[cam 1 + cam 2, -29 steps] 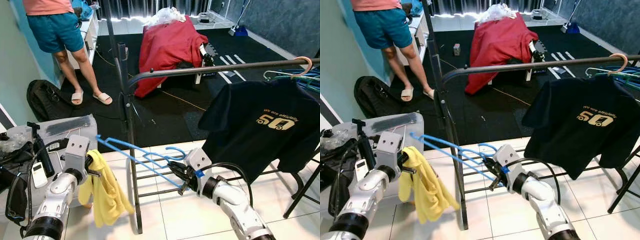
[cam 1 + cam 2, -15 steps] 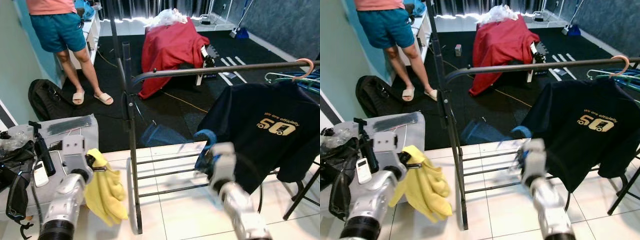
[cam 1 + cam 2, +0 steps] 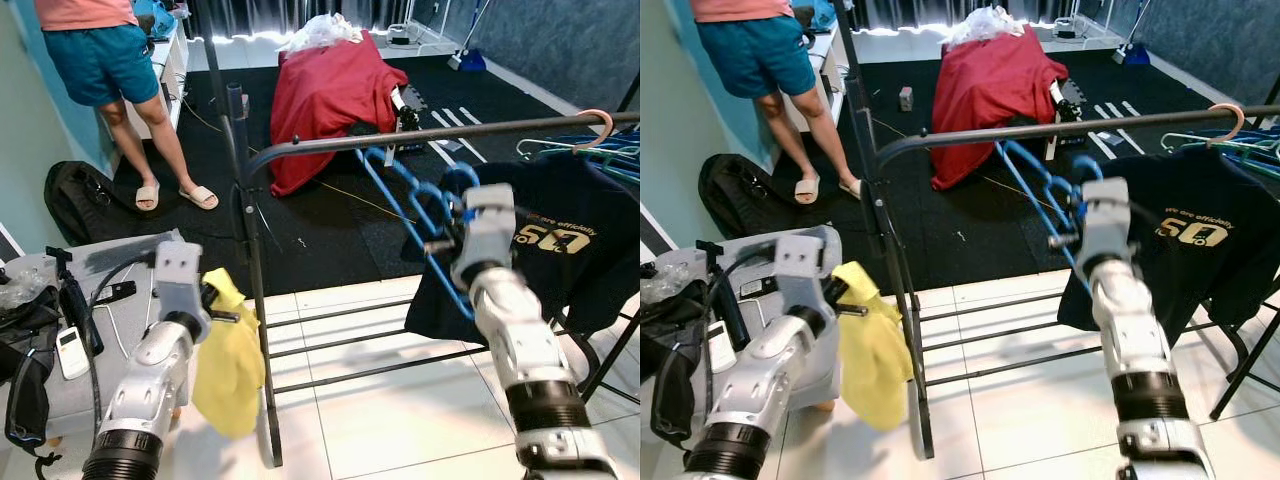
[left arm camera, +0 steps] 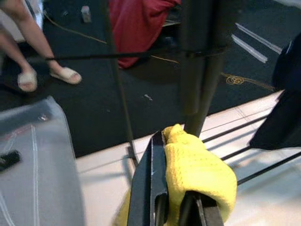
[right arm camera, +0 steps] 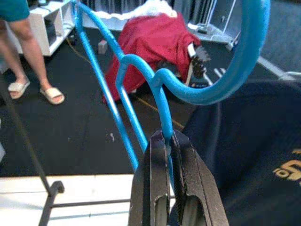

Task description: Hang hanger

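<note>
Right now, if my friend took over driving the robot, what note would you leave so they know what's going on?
Right gripper: shut on the blue hanger, raised just under the clothes rail, beside the dark T-shirt already hanging there.
Left gripper: shut on the yellow cloth, held low by the rack's upright post.
Done: hanger lifted to rail height.
Left: its hook is not yet over the rail, so hook it on, then let go. The yellow cloth is unhung too.
A person stands behind the rack.
</note>
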Tool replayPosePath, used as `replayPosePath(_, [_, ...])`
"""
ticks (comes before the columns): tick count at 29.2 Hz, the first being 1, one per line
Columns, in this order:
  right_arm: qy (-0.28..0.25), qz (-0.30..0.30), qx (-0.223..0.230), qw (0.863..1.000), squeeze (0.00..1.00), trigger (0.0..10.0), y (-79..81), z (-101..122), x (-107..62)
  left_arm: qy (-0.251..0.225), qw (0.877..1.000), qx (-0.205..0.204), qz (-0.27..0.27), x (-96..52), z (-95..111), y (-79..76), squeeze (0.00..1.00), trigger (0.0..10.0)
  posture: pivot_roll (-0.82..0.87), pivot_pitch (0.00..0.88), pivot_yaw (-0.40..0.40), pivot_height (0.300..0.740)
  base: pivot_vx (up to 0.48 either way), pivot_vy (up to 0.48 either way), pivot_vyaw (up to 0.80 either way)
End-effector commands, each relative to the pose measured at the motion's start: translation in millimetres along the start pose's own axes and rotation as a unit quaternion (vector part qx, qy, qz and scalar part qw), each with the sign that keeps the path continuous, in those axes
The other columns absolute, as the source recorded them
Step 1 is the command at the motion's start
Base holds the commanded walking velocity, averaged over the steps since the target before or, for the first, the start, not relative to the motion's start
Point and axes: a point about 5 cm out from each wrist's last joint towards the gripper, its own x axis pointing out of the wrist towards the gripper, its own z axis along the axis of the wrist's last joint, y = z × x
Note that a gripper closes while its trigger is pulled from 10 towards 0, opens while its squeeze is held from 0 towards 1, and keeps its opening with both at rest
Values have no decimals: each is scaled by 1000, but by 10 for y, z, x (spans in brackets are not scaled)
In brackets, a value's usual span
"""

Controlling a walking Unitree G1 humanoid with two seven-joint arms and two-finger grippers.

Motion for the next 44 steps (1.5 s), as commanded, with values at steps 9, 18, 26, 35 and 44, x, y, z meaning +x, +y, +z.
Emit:
replayPosePath(9, [-3, 12, 5, 1000, 0, 10000, -113, 331, 269, -29, 996, 54, -71, -60, 162, -218, 0, 10000, -78, 116, 12, 740, 0, 0, 0])
replayPosePath(18, [15, 13, 12, 1000, 0, 10000, -232, 502, 431, -49, 988, 65, -128, -101, 243, -344, 0, 10000, -76, 121, 8, 740, 0, 0, 0])
replayPosePath(26, [42, 8, 17, 999, 0, 10000, -316, 552, 527, -66, 981, 77, -163, -157, 290, -431, 0, 10000, -69, 121, 1, 740, 0, 0, 0])
replayPosePath(35, [60, 11, 38, 997, 78, 10000, -357, 593, 576, -61, 979, 82, -174, -198, 301, -443, 0, 10000, -64, 123, -3, 740, 0, 0, 0])
replayPosePath(44, [48, 1, 36, 998, 1000, 10000, -410, 653, 594, -92, 974, 59, -197, -211, 400, -470, 0, 10000, -60, 116, 2, 740, 0, 0, 0])
